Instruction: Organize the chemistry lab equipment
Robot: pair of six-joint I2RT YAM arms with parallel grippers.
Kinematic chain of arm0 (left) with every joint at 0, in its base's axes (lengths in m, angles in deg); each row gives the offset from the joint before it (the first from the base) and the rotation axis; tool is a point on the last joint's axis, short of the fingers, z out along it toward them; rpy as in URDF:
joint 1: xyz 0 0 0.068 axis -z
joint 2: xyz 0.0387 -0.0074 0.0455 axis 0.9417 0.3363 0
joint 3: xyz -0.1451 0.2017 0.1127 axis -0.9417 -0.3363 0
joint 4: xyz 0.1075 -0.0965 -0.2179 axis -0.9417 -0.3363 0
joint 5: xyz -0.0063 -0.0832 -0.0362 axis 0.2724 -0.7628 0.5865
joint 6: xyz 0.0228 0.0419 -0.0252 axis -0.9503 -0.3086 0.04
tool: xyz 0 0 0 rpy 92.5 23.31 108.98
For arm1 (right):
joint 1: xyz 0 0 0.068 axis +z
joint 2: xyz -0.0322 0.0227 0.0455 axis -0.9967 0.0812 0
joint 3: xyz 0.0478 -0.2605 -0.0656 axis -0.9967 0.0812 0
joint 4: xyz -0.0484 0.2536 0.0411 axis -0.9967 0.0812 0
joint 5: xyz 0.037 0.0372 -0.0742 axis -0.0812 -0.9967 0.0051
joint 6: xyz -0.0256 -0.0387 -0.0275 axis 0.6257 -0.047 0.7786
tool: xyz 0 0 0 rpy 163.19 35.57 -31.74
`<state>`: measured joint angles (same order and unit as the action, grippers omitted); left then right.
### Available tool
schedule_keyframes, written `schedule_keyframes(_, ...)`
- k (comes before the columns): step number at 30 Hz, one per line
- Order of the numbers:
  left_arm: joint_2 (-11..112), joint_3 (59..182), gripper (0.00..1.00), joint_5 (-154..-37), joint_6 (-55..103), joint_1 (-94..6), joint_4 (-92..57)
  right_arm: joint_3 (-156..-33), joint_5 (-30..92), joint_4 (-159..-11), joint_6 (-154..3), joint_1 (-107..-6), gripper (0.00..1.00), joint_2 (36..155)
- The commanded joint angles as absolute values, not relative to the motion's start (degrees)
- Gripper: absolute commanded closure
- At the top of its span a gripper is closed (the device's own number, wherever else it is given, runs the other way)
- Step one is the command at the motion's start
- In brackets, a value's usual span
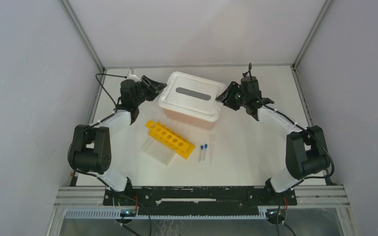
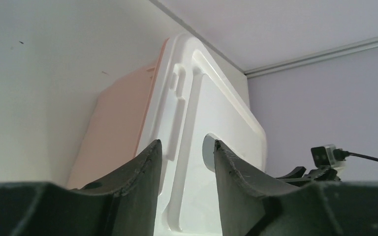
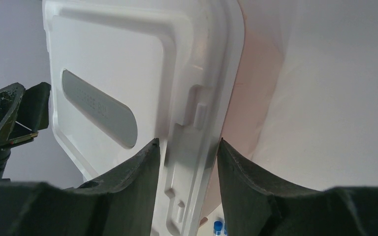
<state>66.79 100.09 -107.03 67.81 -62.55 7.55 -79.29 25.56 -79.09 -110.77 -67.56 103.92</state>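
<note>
Closest to us, the left gripper (image 2: 186, 145) shows two dark, matte, curved jaws with rough-cut edges. They stand part-way open astride the rim at one short end of the white lid (image 2: 226, 113). The right gripper (image 3: 187, 142) stands the same way at the opposite end, where a moulded latch tab runs between its jaws. In both wrist views the plastic fills most of the gap, but we cannot tell whether either pair is actually pinching the rim.

We judge the step in hand to be getting the pink box (image 1: 189, 118) open, so that the equipment has somewhere to go. None of it has been stowed yet. The yellow tube rack (image 1: 170, 138) lies on the table (image 1: 256, 147) just in front of the box, a long block with a row of round holes. The well plate (image 1: 158, 151) touches its near-left side, clear and finely gridded. Two blue-capped vials (image 1: 203, 147) and a thin clear tube (image 1: 211, 147) lie side by side just to the rack's right.

The lid is smooth, glossy, rigid moulded plastic with stepped ridges and a long grey slot (image 1: 193, 93) in its top. The box walls are a pale, slightly translucent pink.

The next move seems to call for both pairs of jaws to close firmly on the rim and rise together, level. An uneven lift could tilt the lid or drag the light box.
</note>
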Motion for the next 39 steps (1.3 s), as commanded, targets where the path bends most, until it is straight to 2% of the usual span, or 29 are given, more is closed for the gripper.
schedule_keyframes(1, 67.15, 106.71, 0.52, -107.11, 59.34, -60.74, -2.27, -82.74, 25.93, -79.52, -109.59, -66.83, 0.46, 104.24)
schedule_keyframes(14, 69.41, 117.17, 0.52, -97.60, 48.13, -57.24, -21.76, -83.00, 25.94, -79.16, -109.31, -66.60, 0.47, 104.32)
schedule_keyframes(29, 74.14, 118.60, 0.52, -94.78, 47.81, -56.29, -25.61, -83.58, 24.92, -78.18, -108.24, -68.29, 0.47, 104.46)
schedule_keyframes(35, 71.15, 117.85, 0.52, -91.37, 48.84, -56.28, -26.72, -85.02, 24.69, -77.13, -107.14, -69.48, 0.60, 106.70)
schedule_keyframes(39, 68.75, 117.86, 0.52, -89.20, 49.04, -56.50, -27.74, -86.45, 24.46, -76.96, -106.59, -70.82, 0.64, 108.76)
